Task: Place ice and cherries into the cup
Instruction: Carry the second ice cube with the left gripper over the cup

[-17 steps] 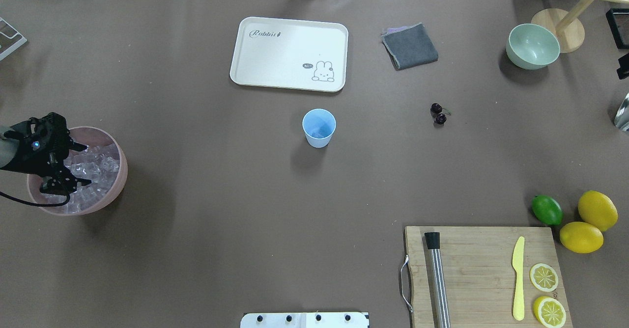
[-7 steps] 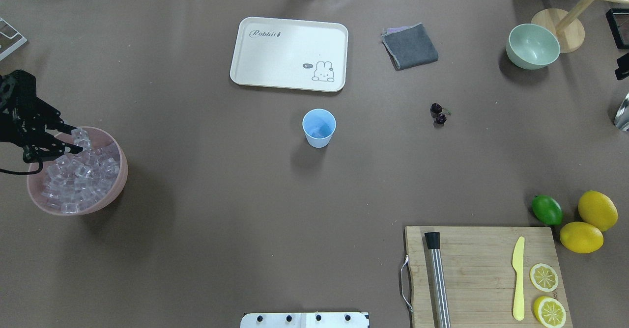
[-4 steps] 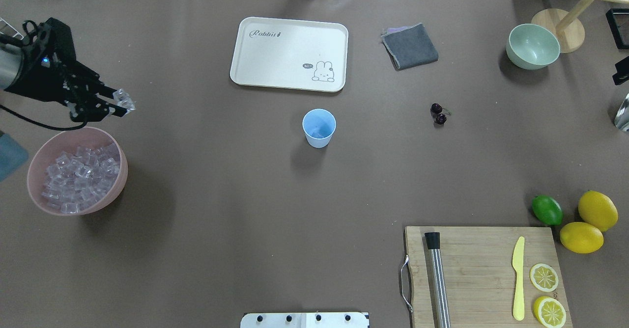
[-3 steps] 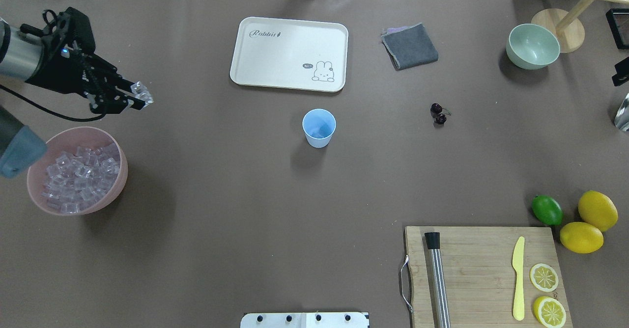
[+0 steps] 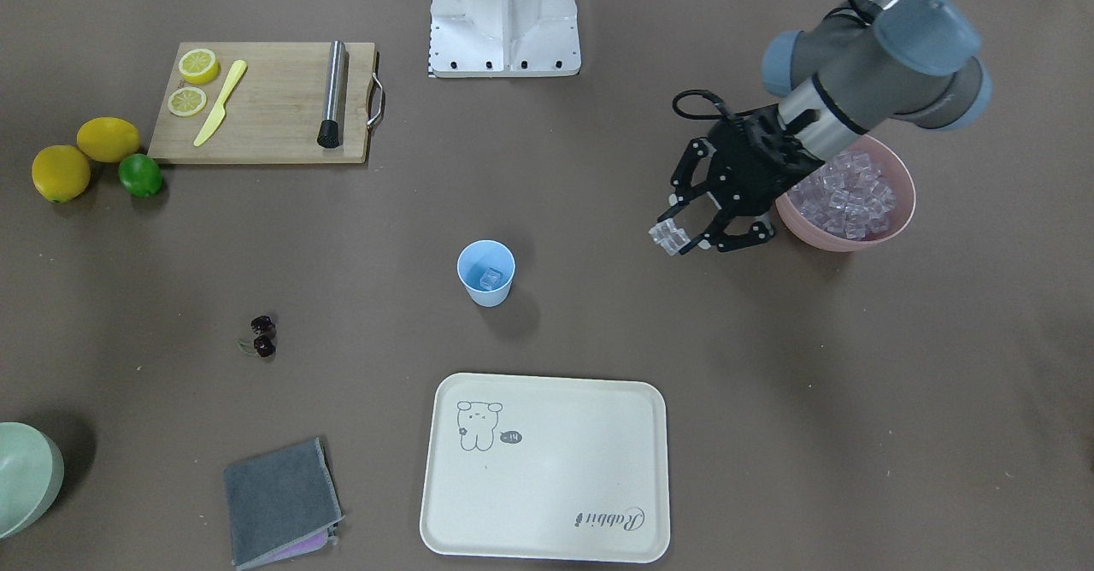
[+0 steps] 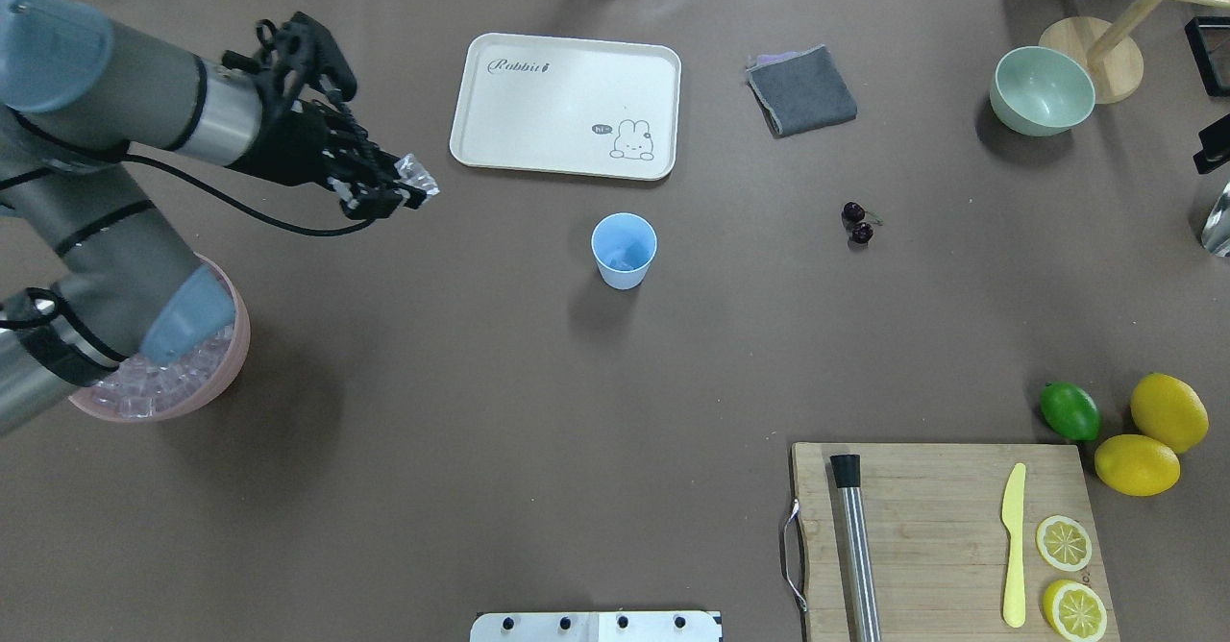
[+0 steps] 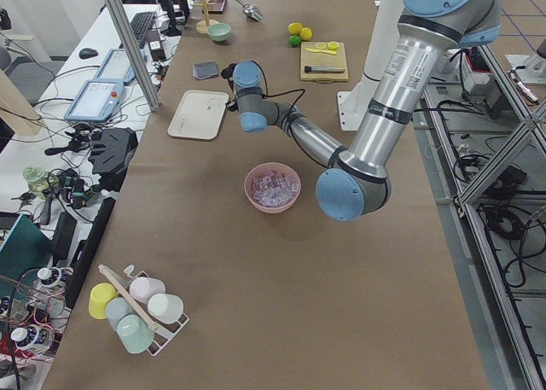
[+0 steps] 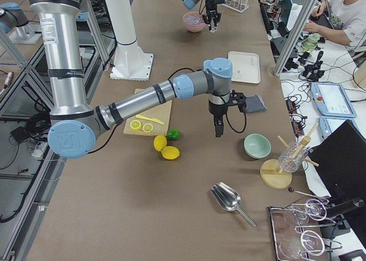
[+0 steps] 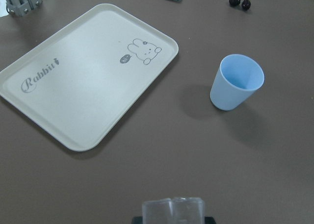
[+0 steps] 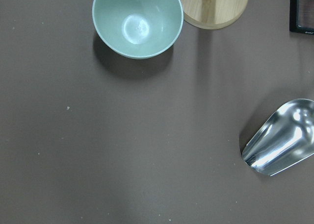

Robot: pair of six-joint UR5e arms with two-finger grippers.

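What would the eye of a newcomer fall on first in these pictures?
The left gripper holds two clear ice cubes in the air, between the pink bowl full of ice and the light blue cup in the middle of the table. The dark cherries lie alone on the table, on the cup's other side.

The cream tray (image 9: 88,82) carries the script word "Rabbit" in one corner; its drawn rabbit's speech bubble reads "hi".

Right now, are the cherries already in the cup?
No, the cherries lie on the table, well apart from the cup.
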